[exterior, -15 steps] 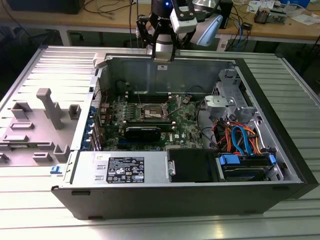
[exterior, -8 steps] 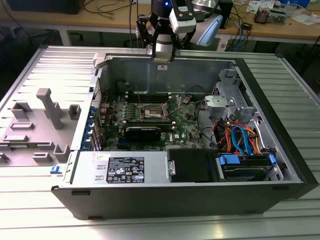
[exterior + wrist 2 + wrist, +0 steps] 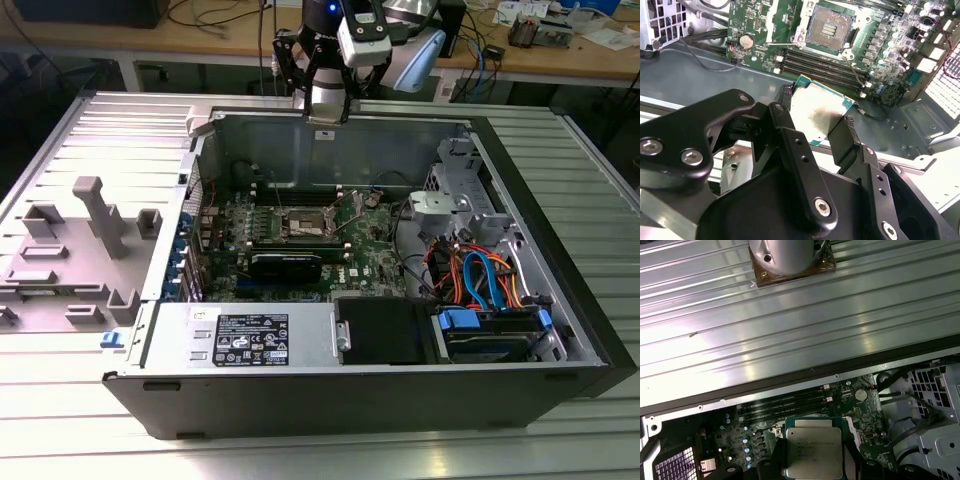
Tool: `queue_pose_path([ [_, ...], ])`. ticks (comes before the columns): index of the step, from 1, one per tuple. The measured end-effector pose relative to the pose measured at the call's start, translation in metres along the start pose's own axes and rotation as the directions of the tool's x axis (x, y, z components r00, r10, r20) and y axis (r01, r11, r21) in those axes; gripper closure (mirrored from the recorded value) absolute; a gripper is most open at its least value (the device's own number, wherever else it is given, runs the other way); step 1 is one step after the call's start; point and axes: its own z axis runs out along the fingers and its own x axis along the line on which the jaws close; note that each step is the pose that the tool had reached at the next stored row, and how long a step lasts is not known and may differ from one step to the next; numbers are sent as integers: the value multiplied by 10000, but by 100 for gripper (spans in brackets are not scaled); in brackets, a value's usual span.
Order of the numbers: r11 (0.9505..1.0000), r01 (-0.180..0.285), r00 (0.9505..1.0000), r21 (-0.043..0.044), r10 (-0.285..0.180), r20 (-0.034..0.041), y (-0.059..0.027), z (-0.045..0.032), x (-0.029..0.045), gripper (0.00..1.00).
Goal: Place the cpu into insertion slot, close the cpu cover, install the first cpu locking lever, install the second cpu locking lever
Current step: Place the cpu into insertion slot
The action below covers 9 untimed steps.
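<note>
cpu (image 3: 813,452): 1 | insertion slot (image 3: 829,27): 1 | motherboard (image 3: 757,22): 1 | computer case (image 3: 300,405): 1 | fingers (image 3: 842,140): 2

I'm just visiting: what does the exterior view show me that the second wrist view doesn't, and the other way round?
Exterior view: the whole open computer case, its power supply, orange and blue cables, and a grey moulded tray on the exterior view's left.
Second wrist view: a close look at the cpu clamped between the black jaws, plus a coin battery on the board.
Both: the green motherboard and the insertion slot, open with no chip in it.
</note>
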Motion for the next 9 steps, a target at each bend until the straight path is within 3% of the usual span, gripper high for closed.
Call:
queue_pose_path([
  [9,9997,-225,9997,-5,225,20,-1,2,3,46],
])
